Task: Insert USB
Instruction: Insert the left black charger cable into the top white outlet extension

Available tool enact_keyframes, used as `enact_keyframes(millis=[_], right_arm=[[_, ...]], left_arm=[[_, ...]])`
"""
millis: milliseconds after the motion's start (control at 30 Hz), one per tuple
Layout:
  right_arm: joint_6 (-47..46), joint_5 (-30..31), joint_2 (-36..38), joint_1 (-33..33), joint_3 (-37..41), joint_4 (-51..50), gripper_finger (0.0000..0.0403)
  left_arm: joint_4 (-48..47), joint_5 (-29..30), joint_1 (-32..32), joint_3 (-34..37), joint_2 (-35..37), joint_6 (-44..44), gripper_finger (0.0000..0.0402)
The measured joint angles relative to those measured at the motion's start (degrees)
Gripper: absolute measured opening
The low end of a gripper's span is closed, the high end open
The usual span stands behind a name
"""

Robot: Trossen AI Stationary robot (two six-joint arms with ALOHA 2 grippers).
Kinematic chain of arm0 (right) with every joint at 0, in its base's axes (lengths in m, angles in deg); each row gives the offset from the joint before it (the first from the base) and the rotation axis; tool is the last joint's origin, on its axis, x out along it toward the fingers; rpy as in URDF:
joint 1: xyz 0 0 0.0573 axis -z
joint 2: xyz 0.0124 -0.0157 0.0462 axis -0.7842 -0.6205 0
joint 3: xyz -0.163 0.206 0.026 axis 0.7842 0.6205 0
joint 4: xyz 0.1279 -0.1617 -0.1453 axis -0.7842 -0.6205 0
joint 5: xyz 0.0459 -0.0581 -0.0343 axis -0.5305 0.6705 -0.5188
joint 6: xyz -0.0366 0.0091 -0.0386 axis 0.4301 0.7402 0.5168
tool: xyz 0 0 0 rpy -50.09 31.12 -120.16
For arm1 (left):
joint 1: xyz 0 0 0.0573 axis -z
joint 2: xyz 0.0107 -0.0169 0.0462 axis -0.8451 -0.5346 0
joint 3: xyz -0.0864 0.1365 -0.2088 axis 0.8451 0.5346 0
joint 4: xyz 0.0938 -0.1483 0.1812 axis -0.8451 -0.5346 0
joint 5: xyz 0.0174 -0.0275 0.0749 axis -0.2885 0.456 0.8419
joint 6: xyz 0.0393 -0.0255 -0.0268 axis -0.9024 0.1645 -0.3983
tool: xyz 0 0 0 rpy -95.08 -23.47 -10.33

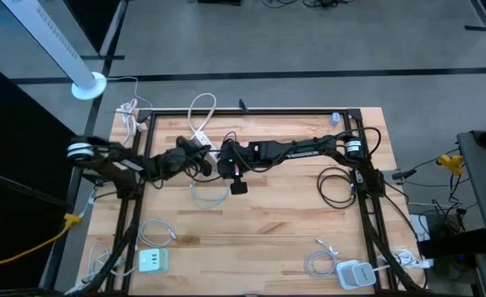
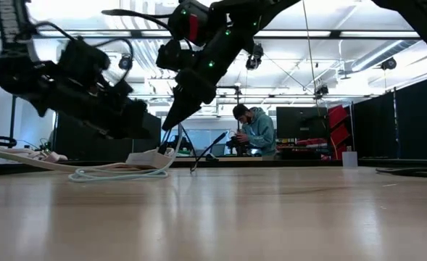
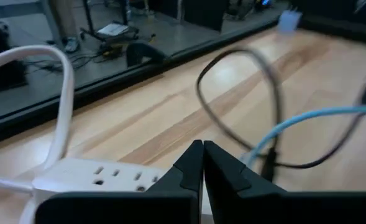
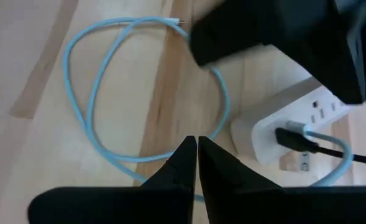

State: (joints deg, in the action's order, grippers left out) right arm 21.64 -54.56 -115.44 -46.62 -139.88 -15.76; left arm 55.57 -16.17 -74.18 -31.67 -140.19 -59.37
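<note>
Because the light-blue USB cable is limp and light, grip its rigid pale plug, seated in the white power strip on the counter. The left gripper and right gripper are both closed, empty.

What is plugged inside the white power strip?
A dark plug with a black cable and a pale USB plug with a light blue cable sit in the end of the white power strip. The left arm covers part of the strip.
</note>
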Motion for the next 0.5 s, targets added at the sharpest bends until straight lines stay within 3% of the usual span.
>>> enact_keyframes(millis=[233, 500], right_arm=[[-0.3, -0.2, 0.0, -0.7, 0.0, -2.4, 0.0002], [1.3, 0.4, 0.3, -0.8, 0.0, -5.9, 0.0002]], left_arm=[[0.2, -0.1, -3.7, -2.7, -9.1, -2.7, 0.0], [0.7, 2.8, -10.7, -1.9, -12.5, -0.3, 0.0]])
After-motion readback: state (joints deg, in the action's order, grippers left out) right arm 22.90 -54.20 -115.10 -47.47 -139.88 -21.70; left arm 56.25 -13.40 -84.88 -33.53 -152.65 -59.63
